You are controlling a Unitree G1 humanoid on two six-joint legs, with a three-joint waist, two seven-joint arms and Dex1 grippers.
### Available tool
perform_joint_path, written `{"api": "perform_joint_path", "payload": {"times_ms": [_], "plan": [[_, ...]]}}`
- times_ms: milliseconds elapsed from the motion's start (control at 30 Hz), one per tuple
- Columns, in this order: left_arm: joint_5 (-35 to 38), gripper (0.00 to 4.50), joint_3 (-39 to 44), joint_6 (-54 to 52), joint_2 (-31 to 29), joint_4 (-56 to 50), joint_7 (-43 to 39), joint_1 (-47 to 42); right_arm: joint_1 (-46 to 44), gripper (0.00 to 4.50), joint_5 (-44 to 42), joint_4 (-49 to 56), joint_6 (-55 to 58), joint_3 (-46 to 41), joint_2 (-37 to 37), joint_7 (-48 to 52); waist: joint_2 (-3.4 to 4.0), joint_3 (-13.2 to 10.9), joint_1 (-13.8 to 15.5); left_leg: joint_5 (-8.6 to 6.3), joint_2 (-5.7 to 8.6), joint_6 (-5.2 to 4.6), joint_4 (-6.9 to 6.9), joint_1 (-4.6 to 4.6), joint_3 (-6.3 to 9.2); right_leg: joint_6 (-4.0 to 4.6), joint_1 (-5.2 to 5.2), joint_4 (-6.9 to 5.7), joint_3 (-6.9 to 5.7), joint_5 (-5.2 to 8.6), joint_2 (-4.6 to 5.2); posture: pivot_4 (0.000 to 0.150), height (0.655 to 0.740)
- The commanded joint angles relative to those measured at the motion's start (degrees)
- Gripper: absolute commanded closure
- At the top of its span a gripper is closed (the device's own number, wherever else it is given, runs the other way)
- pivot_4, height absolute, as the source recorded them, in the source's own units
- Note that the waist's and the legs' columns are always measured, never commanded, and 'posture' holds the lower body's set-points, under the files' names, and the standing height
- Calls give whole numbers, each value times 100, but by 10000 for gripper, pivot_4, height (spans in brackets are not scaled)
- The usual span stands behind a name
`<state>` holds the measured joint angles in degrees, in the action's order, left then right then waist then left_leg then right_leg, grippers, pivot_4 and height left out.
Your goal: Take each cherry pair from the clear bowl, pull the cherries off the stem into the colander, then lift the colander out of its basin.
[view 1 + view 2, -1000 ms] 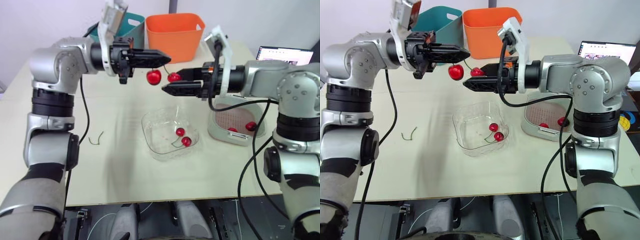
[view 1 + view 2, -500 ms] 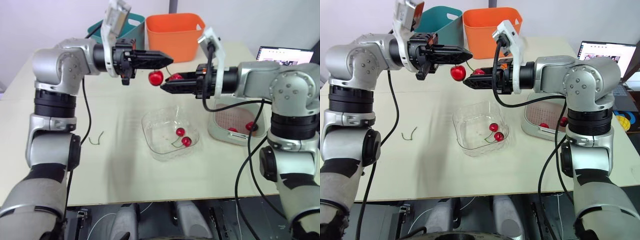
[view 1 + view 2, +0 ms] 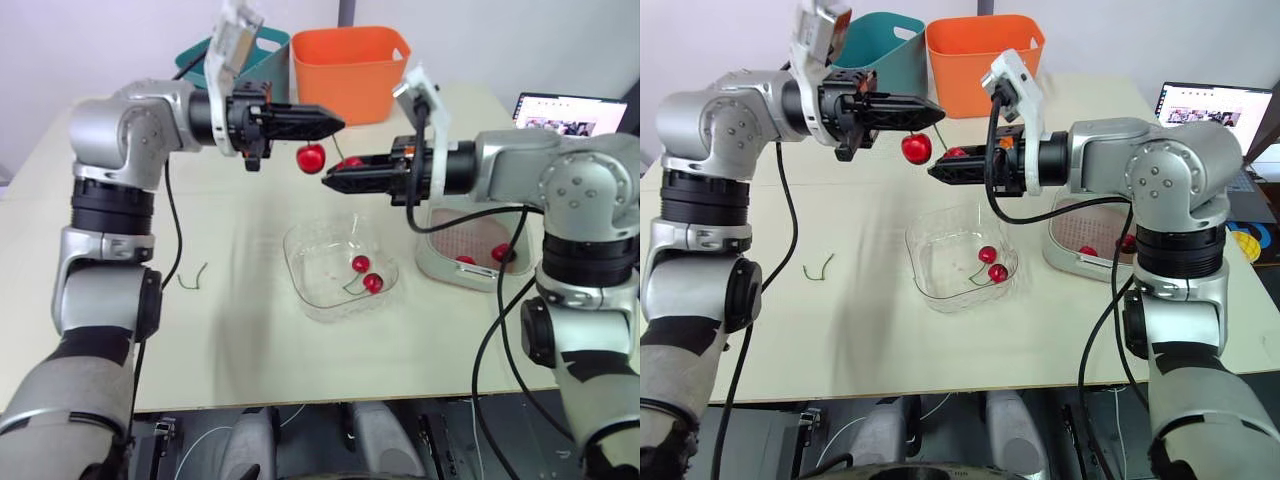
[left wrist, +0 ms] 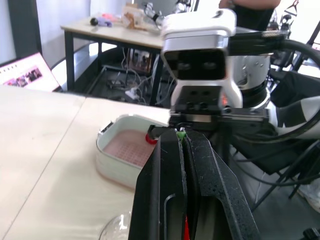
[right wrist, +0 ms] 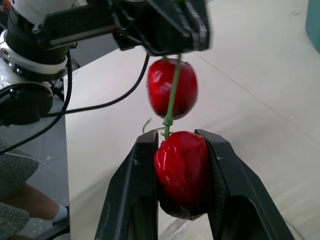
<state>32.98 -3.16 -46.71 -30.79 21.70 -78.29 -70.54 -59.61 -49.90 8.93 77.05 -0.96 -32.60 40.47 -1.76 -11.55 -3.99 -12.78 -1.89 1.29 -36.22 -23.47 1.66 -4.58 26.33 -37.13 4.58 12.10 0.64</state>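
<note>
Tabletop [image 3: 250, 340] below; stem [image 5: 172, 90] (left gripper [image 3: 335, 122]); cherry [image 5: 181, 167] (right gripper [image 3: 332, 182])

Orange bin [image 3: 350, 70]: at the bench's [image 3: 250, 340] 12 o'clock edge.
Teal bin [image 3: 885, 45]: just beside it, at its 9 o'clock.
Laptop [image 3: 570, 108]: open, at 2 o'clock.

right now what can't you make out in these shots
- colander contents: head views, right arm covers part; cherry count unsure.
- held cherry: head views, mostly behind right fingers.
- stem: left wrist view, left fingers hide all but a green tip.
- laptop: head views, screen too small to read.
</note>
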Motion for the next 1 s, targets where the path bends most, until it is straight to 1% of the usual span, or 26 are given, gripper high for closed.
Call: {"api": "perform_joint_path", "payload": {"times_ms": [33, 433, 600, 700, 767, 867, 1000], "plan": [[-39, 45000, 210, 205, -117, 50, -3, -323, 125, 36506, -112, 275, 147, 28, -80, 33, 0, 0, -1, 0, 0, 0, 0, 0, 0, 1, 0, 0, 0, -1, 0, 1500, 7400], [-40, 45000, 248, 207, -114, 134, 3, -395, 396, 36506, -175, 500, 385, 23, -44, -69, 0, 0, -3, 0, 0, 0, 0, 0, 1, -1, 0, -1, 0, 1, 0, 1500, 7400], [-71, 45000, 244, 269, -100, 91, 47, -312, 339, 36506, -53, 396, 179, -153, -230, -69, 0, 0, 1, 0, 0, 0, -1, 0, 0, -1, 0, 0, 0, 1, 0, 1500, 7400], [-114, 45000, 222, 352, -115, -32, 87, -156, 339, 36506, 104, 226, -8, -434, -632, -66, 0, 0, 11, 0, 0, 0, -1, 0, 0, -2, 0, 0, 0, 1, 1, 1500, 7400], [-141, 45000, 213, 381, -138, -150, 142, -25, 520, 36506, 238, 146, -140, -560, -1114, 67, 0, 0, 26, 0, 1, 0, -1, 0, 0, -2, -3, 3, 0, 1, 2, 1500, 7400], [-200, 45000, 200, 447, -169, -353, 258, 221, 1109, 36506, 591, -54, -424, -707, -2032, 306, -1, 0, 75, 0, 2, 0, 0, -2, -1, -6, -4, 10, -1, 5, 3, 1500, 7400], [-395, 45000, 106, 661, -246, -447, 349, 485, 1901, 36506, 1055, -350, -802, -718, -2731, 414, -1, 0, 55, 0, 1, 0, 1, 2, -9, -8, -4, 11, 6, 7, 3, 1500, 7400]]}}
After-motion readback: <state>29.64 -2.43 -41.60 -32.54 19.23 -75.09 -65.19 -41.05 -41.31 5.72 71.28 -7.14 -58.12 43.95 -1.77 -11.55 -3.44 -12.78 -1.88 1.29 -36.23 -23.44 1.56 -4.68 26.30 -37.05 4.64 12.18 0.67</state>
